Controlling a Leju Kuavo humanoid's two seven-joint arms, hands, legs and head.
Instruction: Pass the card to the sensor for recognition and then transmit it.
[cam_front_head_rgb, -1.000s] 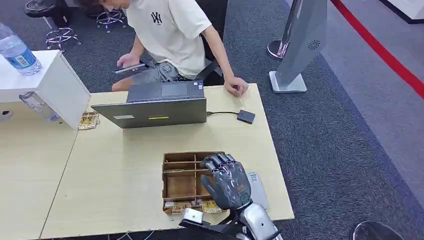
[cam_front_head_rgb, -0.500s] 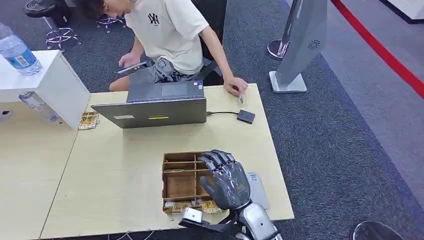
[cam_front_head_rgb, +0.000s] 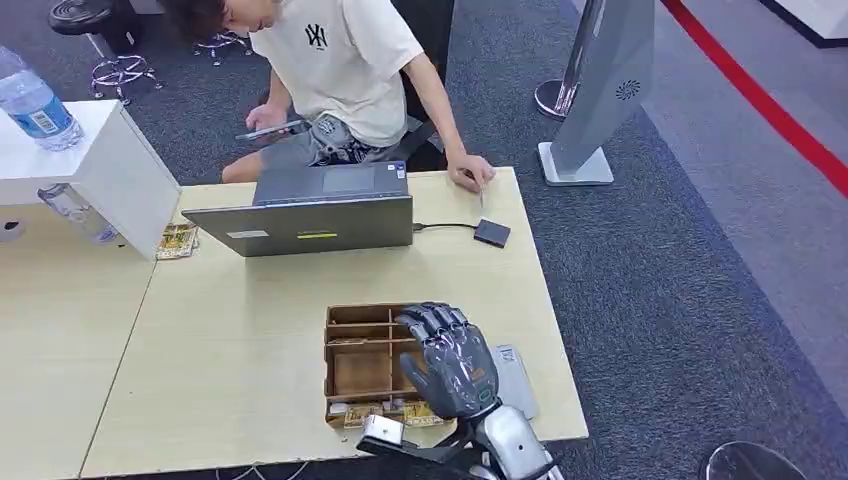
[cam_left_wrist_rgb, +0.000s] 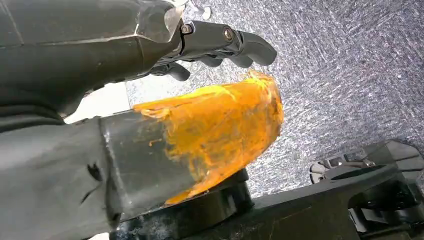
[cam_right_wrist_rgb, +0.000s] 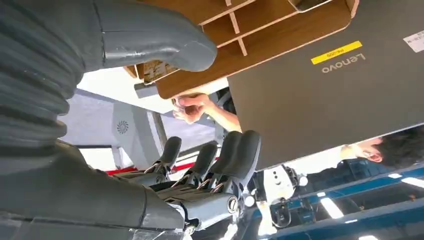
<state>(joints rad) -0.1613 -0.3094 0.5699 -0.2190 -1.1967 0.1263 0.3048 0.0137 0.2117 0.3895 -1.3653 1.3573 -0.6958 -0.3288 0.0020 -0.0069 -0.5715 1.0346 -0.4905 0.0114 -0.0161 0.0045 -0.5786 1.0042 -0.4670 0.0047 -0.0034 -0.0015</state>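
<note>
My right hand (cam_front_head_rgb: 452, 362) hovers over the right side of a wooden compartment tray (cam_front_head_rgb: 357, 372), palm down, fingers spread and holding nothing. Patterned cards (cam_front_head_rgb: 388, 411) lie in the tray's near compartment, just in front of the hand. In the right wrist view the thumb (cam_right_wrist_rgb: 155, 42) and dark fingers (cam_right_wrist_rgb: 235, 150) stand apart, with the tray (cam_right_wrist_rgb: 260, 35) beyond them. The small black sensor (cam_front_head_rgb: 491, 233) sits at the far right of the table, wired to the laptop (cam_front_head_rgb: 315, 222). My left hand (cam_left_wrist_rgb: 100, 75) hangs over the carpet, its orange-taped thumb (cam_left_wrist_rgb: 225, 125) apart from the fingers, empty.
A person sits behind the laptop, one hand (cam_front_head_rgb: 470, 175) resting on the table near the sensor. A grey flat item (cam_front_head_rgb: 515, 375) lies beside the tray at the table's near right edge. A white box (cam_front_head_rgb: 110, 170) with a water bottle (cam_front_head_rgb: 35, 100) stands far left.
My right hand has crept slightly up and left over the tray. The person has shifted on the seat and moved the phone.
</note>
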